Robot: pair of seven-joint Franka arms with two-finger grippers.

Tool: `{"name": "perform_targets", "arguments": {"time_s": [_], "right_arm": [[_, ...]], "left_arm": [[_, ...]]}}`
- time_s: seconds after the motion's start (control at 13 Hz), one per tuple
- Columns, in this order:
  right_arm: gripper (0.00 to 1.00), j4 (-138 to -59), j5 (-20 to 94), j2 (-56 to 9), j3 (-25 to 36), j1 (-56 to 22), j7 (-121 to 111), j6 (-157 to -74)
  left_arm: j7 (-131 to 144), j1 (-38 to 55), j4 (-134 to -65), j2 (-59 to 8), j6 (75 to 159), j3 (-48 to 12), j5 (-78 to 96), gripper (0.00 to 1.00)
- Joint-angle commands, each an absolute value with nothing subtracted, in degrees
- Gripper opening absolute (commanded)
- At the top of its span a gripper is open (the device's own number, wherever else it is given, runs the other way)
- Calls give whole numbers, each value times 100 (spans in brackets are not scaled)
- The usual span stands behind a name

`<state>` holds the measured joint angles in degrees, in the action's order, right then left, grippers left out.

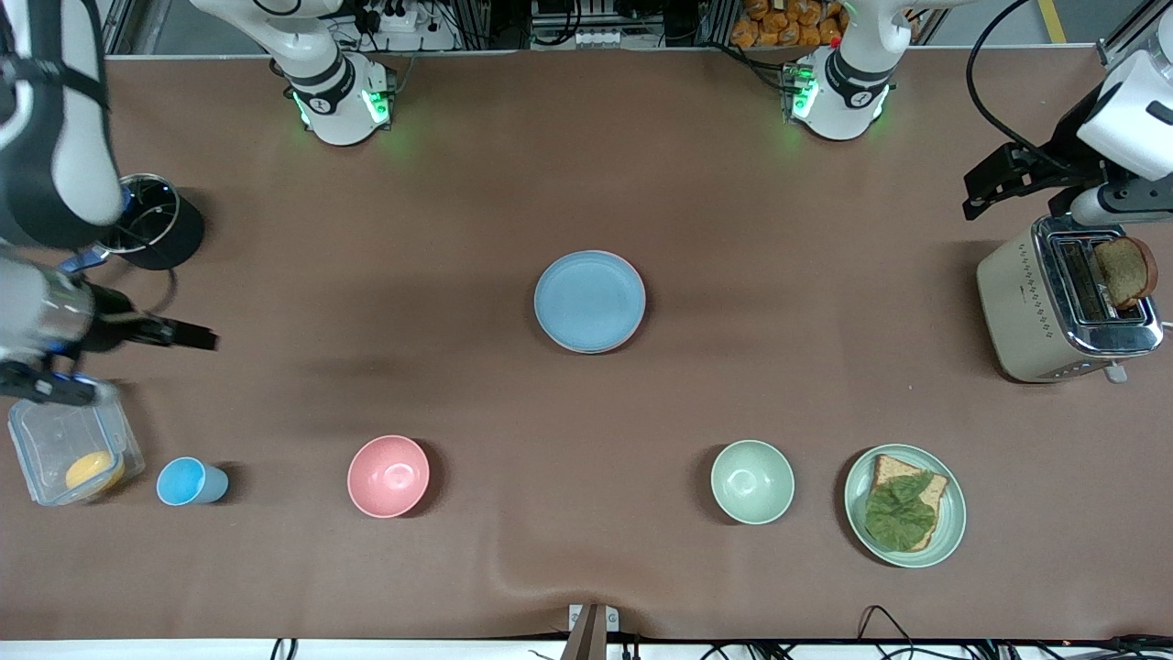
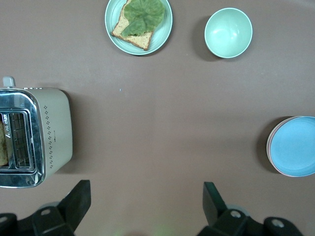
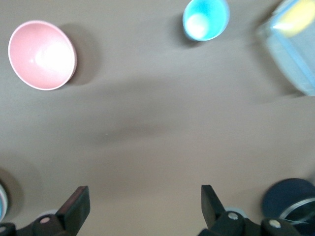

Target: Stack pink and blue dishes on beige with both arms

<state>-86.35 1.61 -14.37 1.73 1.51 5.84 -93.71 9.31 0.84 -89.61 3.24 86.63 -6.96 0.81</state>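
The left gripper (image 2: 145, 196) hangs with fingers spread above bare table beside the toaster (image 1: 1035, 312). The right gripper (image 3: 142, 201), also spread, hangs above the clear container (image 1: 55, 440). From either, the stack lies toward table centre: the blue plate (image 1: 589, 301) on top, the pink plate (image 1: 642, 307) showing as a rim at its three o'clock. The beige plate cannot be seen. Stacking looks finished; doing it well now means keeping both arms clear and leaving the slight offset alone.

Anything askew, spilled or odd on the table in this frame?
Nothing spilled. The plate stack sits slightly offset, a pink rim showing under the blue plate. Both grippers, left and right, hang open at the table's ends, holding nothing.
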Motion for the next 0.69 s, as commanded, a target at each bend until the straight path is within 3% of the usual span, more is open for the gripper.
{"name": "perform_targets", "arguments": {"time_s": [0.0,0.23,0.62], "right_arm": [[100,-8991,-70,-766,70,272,563,-9352],[100,-8913,-88,-414,70,343,562,-9343],[100,-8596,18,-395,26,334,606,-8877]], "left_arm": [[782,26,-9202,554,8684,-712,141,100],[782,26,-9220,597,8684,-712,149,100],[773,0,-9255,651,8719,-712,167,100]]}}
